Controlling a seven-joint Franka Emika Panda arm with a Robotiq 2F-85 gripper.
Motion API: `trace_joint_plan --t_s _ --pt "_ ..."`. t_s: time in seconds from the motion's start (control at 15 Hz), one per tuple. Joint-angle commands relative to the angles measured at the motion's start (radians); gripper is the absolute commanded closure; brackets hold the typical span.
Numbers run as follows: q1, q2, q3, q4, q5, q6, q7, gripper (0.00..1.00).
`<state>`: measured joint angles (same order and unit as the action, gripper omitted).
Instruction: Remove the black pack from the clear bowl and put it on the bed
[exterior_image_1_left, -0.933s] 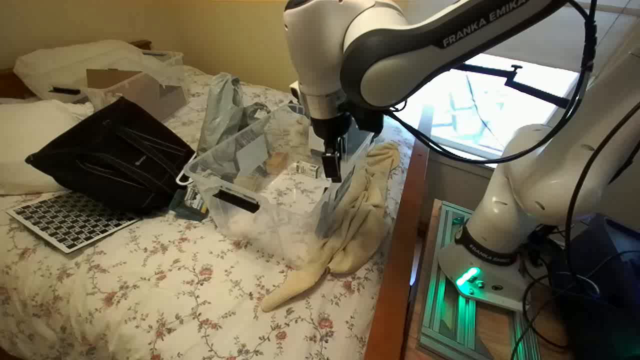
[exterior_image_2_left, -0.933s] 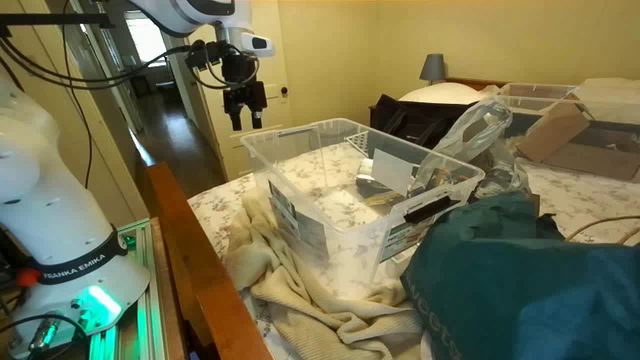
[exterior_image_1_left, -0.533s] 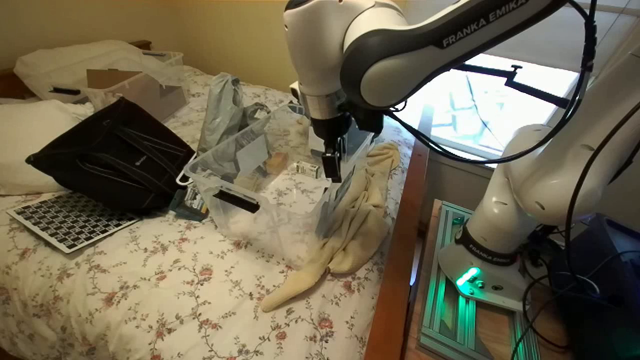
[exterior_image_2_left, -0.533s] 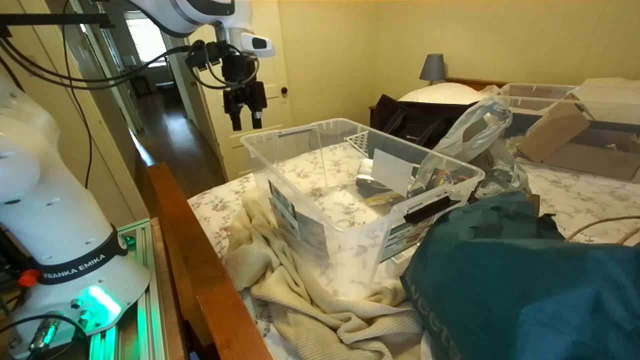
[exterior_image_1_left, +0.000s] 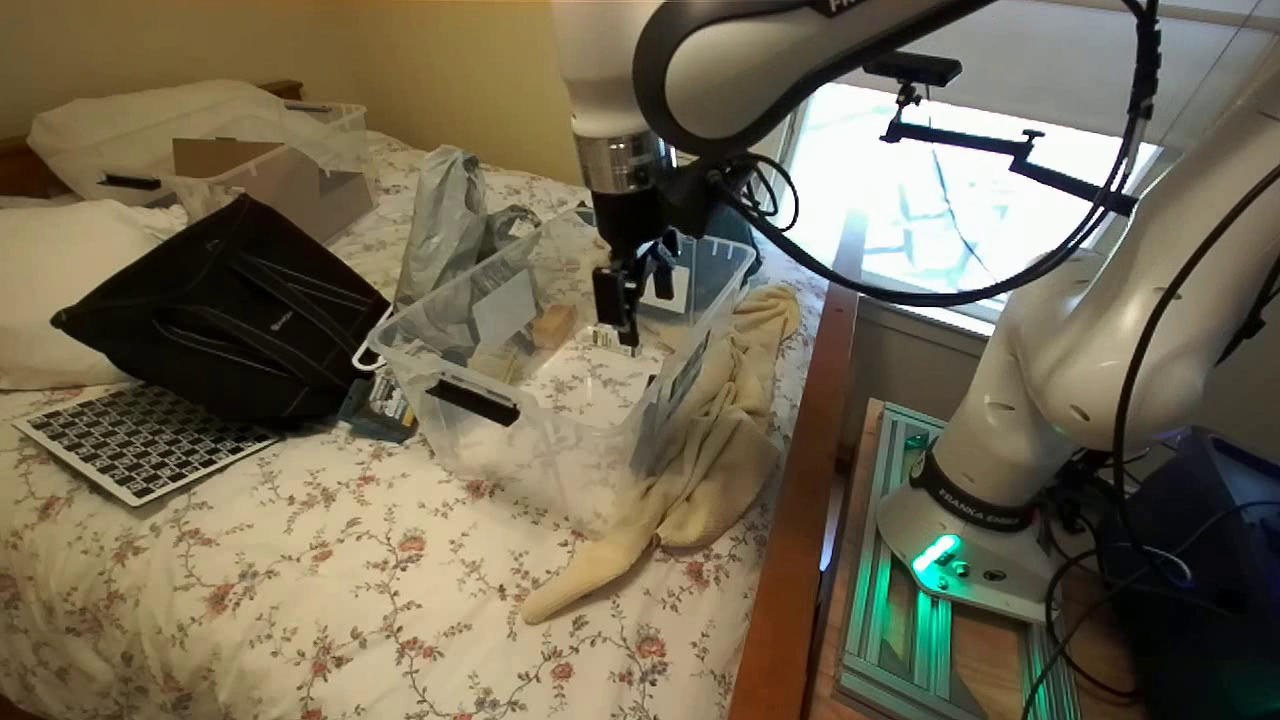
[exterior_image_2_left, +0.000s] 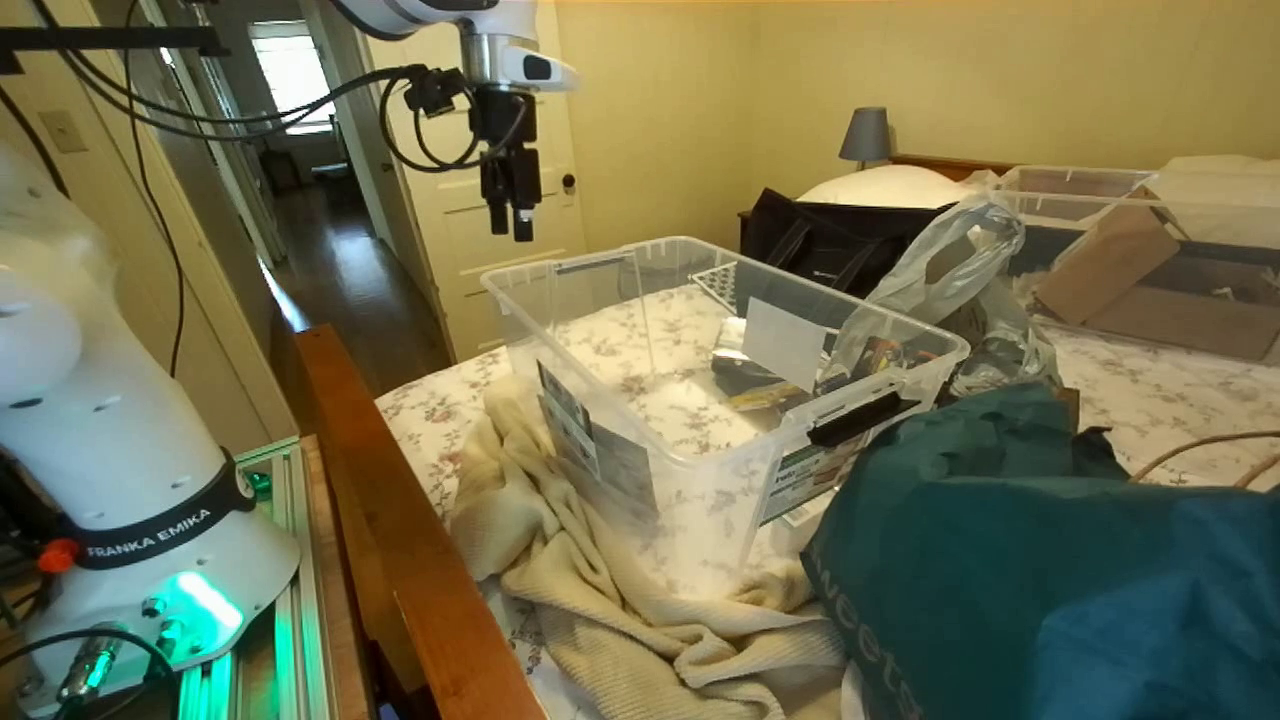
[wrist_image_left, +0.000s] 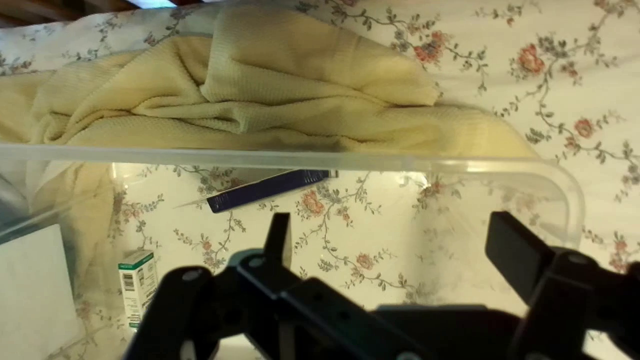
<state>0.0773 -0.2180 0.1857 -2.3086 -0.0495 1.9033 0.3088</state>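
Observation:
The clear bowl (exterior_image_1_left: 500, 455) is a large see-through tub on the flowered bed (exterior_image_1_left: 340, 580). It also shows in an exterior view (exterior_image_2_left: 700, 460), and its rim crosses the wrist view (wrist_image_left: 250, 157). A flat dark pack (wrist_image_left: 267, 191), near black-purple, lies inside the tub beside the wall next to the cream blanket. In both exterior views I cannot make the pack out clearly. My gripper (exterior_image_1_left: 643, 318) is above the tub, pointing down; it also shows in an exterior view (exterior_image_2_left: 510, 232). In the wrist view the gripper (wrist_image_left: 390, 225) is open and empty, with the pack up and left of its fingers.
A small white-green box (wrist_image_left: 139, 287) is in the tub. A cream blanket (exterior_image_1_left: 715, 450) lies along the tub's side by the wooden bed rail (exterior_image_1_left: 800, 500). A black bag (exterior_image_1_left: 230, 310), a grey plastic bag (exterior_image_1_left: 440, 220) and a teal bag (exterior_image_2_left: 1000, 560) stand around the tub.
My gripper has moved left and slightly up in an exterior view, right and up in an exterior view, and has turned about its axis. The tub and bags have not moved.

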Motion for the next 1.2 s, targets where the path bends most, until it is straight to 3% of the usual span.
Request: trace_joint_plan --t_s 0.0,0.4,0.47,0.87,1.13 --pt "-0.004 0.098 -0.018 0.12 0.079 -0.009 0.129 0.0" --pt "-0.016 0.18 -0.063 0.207 0.192 0.029 0.307 0.0" --pt "-0.005 0.139 -0.058 0.163 0.143 0.021 0.256 0.0" --pt "-0.009 0.168 -0.071 0.193 0.164 0.025 0.292 0.0" --pt "-0.02 0.2 -0.088 0.187 0.162 0.13 0.388 0.0"
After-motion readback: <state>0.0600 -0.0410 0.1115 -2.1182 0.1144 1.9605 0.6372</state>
